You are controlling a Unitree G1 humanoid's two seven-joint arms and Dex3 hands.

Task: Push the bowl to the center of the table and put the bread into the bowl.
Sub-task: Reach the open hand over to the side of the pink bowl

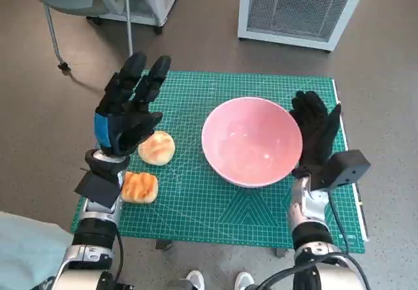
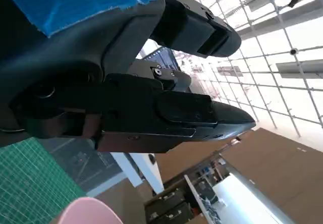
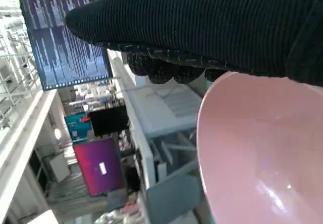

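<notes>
The right hand (image 1: 318,133) in its black glove stands flat and upright against the outer rim of the pink bowl (image 1: 251,141), fingers extended and holding nothing. In the right wrist view the glove (image 3: 202,27) lies along the bowl's edge (image 3: 252,148), touching it or very nearly so. The bowl sits on the green cutting mat (image 1: 215,205), slightly toward the robot's right of the middle, and it is empty.

The likely trouble is in the push. With the palm set high on a curved, smooth wall, the bowl may tip or spin away instead of sliding, or the hand may ride over the rim. A push that runs too long could drive the bowl into the round bread roll (image 1: 157,147) and knock it off line.

The left hand (image 1: 127,110) hovers above the mat's left side with its fingers spread and nothing between them; the left wrist view shows the black fingers (image 2: 192,113) straight and clear of any object. The round roll lies just beside and under that hand, between it and the bowl. A second, ridged piece of bread (image 1: 139,187) lies nearer the robot, close to the left forearm. A grasp made from this height could close short, or nudge the roll away.
</notes>
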